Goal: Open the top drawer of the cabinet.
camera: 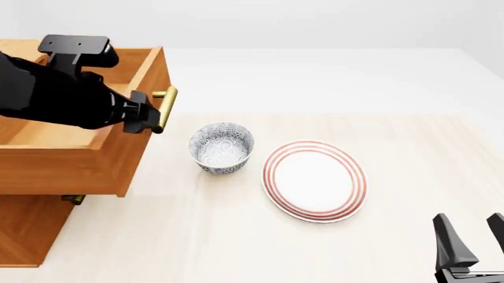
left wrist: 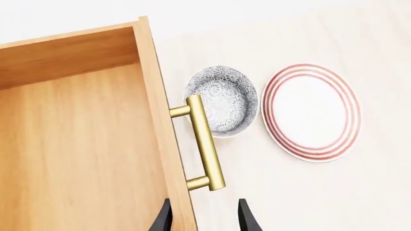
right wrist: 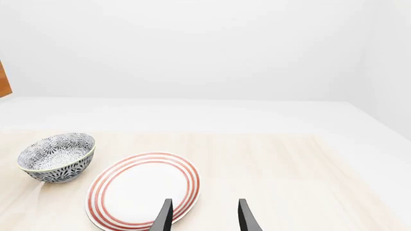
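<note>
The top drawer [camera: 71, 168] stands pulled far out of the cabinet [camera: 23, 233], and its bare wooden inside [left wrist: 70, 154] shows. Its brass bar handle [left wrist: 204, 142] [camera: 166, 108] sticks out of the front panel toward the bowl. My left gripper [left wrist: 204, 219] [camera: 146, 118] is open just short of the handle's near end. Its fingers are spread to either side of the front panel's edge and hold nothing. My right gripper [camera: 471, 247] [right wrist: 204, 219] is open and empty, low at the table's near right.
A blue-patterned bowl [camera: 221, 147] [left wrist: 222, 101] [right wrist: 57, 156] sits on the table right beside the handle. A white plate with red rings [camera: 315, 180] [left wrist: 313, 111] [right wrist: 144, 190] lies to its right. A lower drawer's brass handle [camera: 72, 199] peeks out under the open drawer.
</note>
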{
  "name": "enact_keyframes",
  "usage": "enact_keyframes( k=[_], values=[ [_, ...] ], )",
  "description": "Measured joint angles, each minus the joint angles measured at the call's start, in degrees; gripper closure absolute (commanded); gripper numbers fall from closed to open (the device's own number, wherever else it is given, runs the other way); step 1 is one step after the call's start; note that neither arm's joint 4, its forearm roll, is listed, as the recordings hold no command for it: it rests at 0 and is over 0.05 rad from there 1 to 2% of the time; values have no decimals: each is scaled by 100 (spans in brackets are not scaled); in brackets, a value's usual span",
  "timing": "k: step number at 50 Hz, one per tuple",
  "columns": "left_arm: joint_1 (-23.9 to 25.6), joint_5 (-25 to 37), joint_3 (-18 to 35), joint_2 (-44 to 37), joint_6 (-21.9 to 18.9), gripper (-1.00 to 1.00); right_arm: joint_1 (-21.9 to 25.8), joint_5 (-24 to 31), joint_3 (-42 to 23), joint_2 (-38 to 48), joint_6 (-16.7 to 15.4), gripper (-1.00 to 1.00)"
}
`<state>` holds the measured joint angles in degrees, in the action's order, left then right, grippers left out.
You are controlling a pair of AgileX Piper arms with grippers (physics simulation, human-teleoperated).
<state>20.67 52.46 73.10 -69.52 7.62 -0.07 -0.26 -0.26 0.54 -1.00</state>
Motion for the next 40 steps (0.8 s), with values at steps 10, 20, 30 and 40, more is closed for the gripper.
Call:
enact_keyframes(
  k=[10, 20, 30, 40],
  values=[
    [-2, 162, 252, 63, -150, -100, 0, 0, 0, 0, 0, -100],
    [7, 299, 492, 154, -309, -100, 0, 0, 0, 0, 0, -100],
    [-32, 427, 644, 239, -424, -100, 0, 0, 0, 0, 0, -100],
    [-86, 547, 755, 351, -515, -100, 0, 0, 0, 0, 0, -100]
  ],
)
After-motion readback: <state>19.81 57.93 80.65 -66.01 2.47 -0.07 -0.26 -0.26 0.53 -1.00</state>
